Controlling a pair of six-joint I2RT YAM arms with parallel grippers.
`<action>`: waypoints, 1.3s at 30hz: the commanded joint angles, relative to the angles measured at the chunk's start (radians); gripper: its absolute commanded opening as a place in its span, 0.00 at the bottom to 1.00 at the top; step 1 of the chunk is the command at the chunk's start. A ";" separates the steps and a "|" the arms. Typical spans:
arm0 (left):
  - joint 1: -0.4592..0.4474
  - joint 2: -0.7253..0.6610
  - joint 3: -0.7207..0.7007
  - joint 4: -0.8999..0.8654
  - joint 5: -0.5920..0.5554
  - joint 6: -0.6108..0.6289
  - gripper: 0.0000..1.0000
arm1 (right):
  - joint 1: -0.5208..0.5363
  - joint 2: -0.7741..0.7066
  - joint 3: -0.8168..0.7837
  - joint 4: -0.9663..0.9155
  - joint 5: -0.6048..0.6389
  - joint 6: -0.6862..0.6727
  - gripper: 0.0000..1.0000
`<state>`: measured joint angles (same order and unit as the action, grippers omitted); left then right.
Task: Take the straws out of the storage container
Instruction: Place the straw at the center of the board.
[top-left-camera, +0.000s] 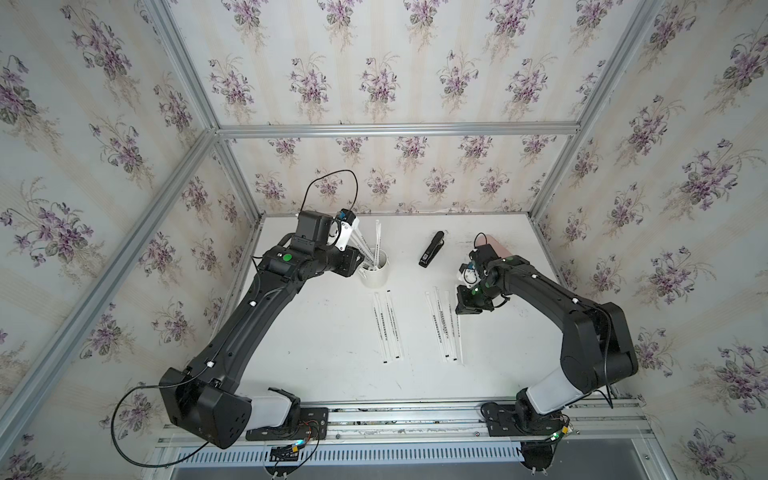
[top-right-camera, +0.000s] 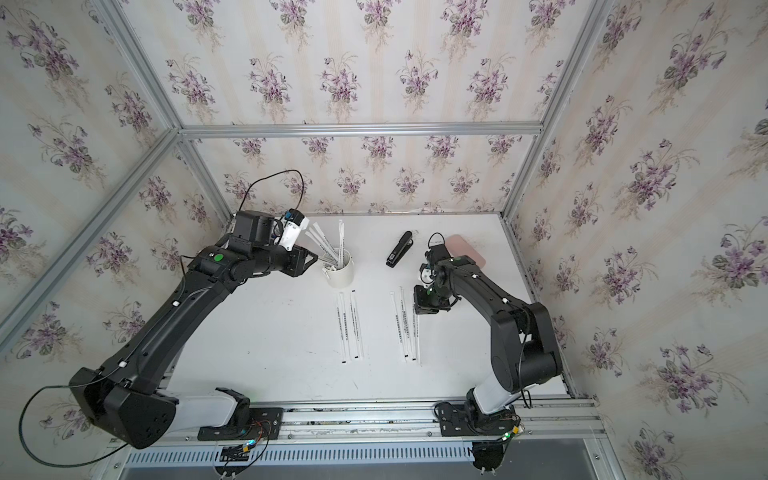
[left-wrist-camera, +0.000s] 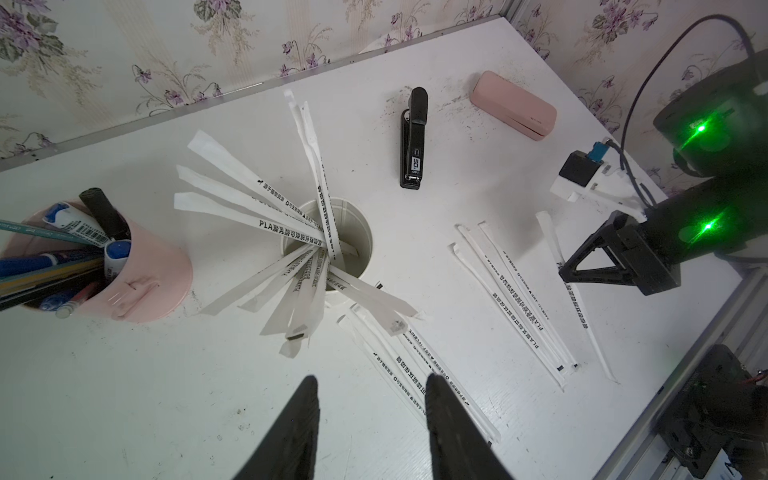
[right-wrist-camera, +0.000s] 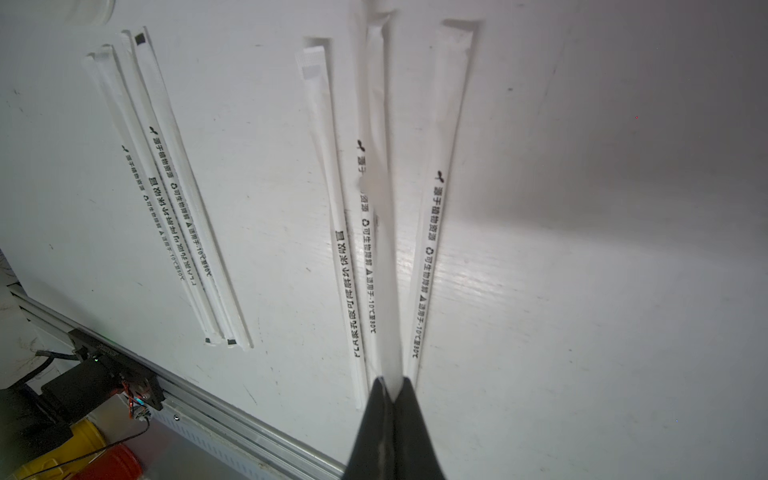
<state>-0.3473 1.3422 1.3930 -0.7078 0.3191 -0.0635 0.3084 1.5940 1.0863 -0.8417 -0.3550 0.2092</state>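
The white storage container (top-left-camera: 374, 274) (top-right-camera: 341, 274) (left-wrist-camera: 362, 226) stands upright at the back left of the table. Several paper-wrapped straws (top-left-camera: 376, 245) (left-wrist-camera: 266, 220) fan out of it. My left gripper (top-left-camera: 360, 258) (left-wrist-camera: 371, 377) hovers beside and above its rim, open, with nothing between the fingers. Four straws (top-left-camera: 388, 328) (right-wrist-camera: 174, 208) lie side by side in front of the container, and another group (top-left-camera: 440, 324) (right-wrist-camera: 349, 257) lies to their right. My right gripper (top-left-camera: 459, 311) (right-wrist-camera: 391, 380) is shut on one straw (right-wrist-camera: 384, 249), which hangs over that right group.
A black stapler (top-left-camera: 431, 249) (left-wrist-camera: 413, 137) lies at the back centre. A pink case (left-wrist-camera: 513, 104) lies behind the right arm. A pink pen cup (left-wrist-camera: 137, 266) full of pens stands left of the container, under my left arm. An aluminium rail (top-left-camera: 395, 415) runs along the front edge.
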 joint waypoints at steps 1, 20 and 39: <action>0.001 0.005 0.011 -0.003 0.016 -0.001 0.43 | 0.003 0.007 -0.013 0.006 0.008 -0.002 0.00; 0.001 0.015 0.020 -0.016 0.029 0.001 0.43 | 0.071 0.093 -0.010 0.024 0.048 0.017 0.00; 0.001 0.012 0.020 -0.019 0.032 0.004 0.43 | 0.112 0.166 0.103 0.004 0.054 0.024 0.00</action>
<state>-0.3473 1.3563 1.4040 -0.7277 0.3439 -0.0635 0.4194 1.7573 1.1763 -0.8158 -0.3035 0.2218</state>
